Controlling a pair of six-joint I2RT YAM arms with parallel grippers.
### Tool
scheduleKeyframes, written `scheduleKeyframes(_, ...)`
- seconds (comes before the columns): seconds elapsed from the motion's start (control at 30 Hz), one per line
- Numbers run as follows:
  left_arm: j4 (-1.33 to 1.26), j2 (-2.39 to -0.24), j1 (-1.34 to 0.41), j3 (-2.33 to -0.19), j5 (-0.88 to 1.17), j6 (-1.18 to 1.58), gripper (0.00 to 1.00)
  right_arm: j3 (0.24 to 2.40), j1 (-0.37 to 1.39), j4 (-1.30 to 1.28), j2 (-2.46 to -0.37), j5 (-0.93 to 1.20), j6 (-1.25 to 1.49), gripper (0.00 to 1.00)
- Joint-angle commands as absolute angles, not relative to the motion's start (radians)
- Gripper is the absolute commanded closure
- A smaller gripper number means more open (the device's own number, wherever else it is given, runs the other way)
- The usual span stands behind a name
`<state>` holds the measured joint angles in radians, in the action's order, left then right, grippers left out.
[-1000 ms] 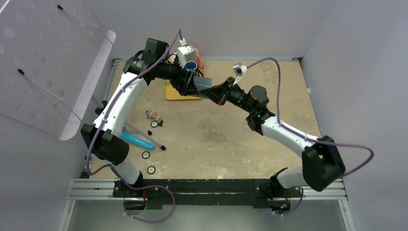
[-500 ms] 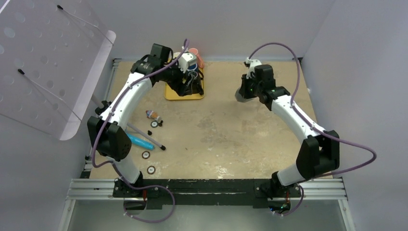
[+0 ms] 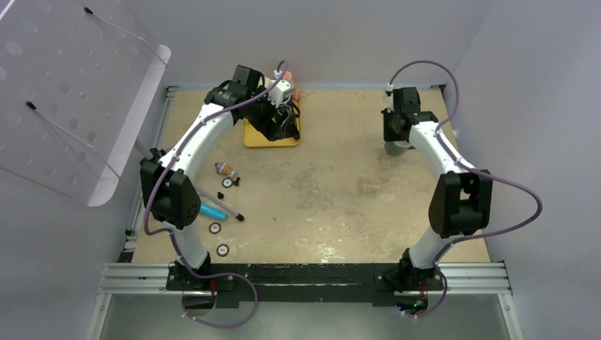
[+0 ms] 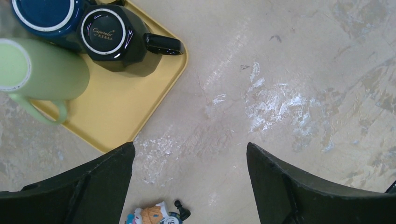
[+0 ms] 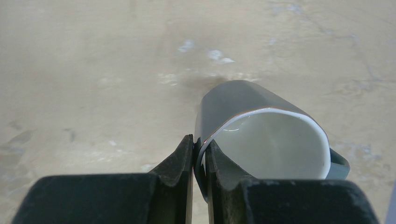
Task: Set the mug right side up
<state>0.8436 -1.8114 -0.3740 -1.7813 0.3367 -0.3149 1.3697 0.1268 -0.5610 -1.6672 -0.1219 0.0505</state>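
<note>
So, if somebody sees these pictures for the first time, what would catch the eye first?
First the grey mug, at the far right of the table: the right gripper is shut on its rim, and its white inside faces the wrist camera. Then the yellow tray at the back, left of centre, carrying a green mug, a black mug and a blue mug, with the left gripper open above the table beside it.

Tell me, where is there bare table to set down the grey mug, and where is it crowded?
The widest bare patch is mid-table, between the yellow tray and the right gripper holding the grey mug. Crowded: the tray, packed with mugs, and the left edge with the toy figure, blue tube and discs.
</note>
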Motion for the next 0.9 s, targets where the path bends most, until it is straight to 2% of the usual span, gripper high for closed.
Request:
scheduleKeyframes(0.0, 0.8, -1.839, -0.373, -1.8, 0.284, -0.252, 0.07, 1.453, 0.037, -0.554, -1.708, -0.149, 0.006, 1.0)
scheduleKeyframes(0.2, 0.798, -1.854, -0.373, -1.778, 0.293, -0.252, 0.07, 1.481, -0.042, -0.561, -1.783, -0.114, -0.026, 1.0)
scheduleKeyframes(0.6, 0.795, -1.874, -0.373, -1.782, 0.298, -0.256, 0.07, 1.54, -0.069, -0.601, -1.826, -0.049, -0.047, 0.99)
scheduleKeyframes(0.67, 0.794, -1.875, -0.374, -1.783, 0.298, -0.256, 0.07, 1.544, -0.069, -0.603, -1.818, -0.045, -0.048, 0.9)
scheduleKeyframes(0.73, 0.793, -1.877, -0.375, -1.783, 0.296, -0.255, 0.07, 1.543, -0.069, -0.602, -1.807, -0.047, -0.049, 0.87)
scheduleKeyframes(0.77, 0.793, -1.879, -0.377, -1.783, 0.296, -0.255, 0.07, 1.544, -0.069, -0.601, -1.802, -0.051, -0.048, 0.78)
scheduleKeyframes(0.83, 0.797, -1.88, -0.384, -1.785, 0.287, -0.267, 0.07, 1.547, -0.067, -0.607, -1.789, -0.067, -0.043, 0.52)
scheduleKeyframes(0.87, 0.806, -1.879, -0.394, -1.787, 0.287, -0.296, 0.07, 1.544, -0.065, -0.607, -1.776, -0.07, -0.041, 0.45)
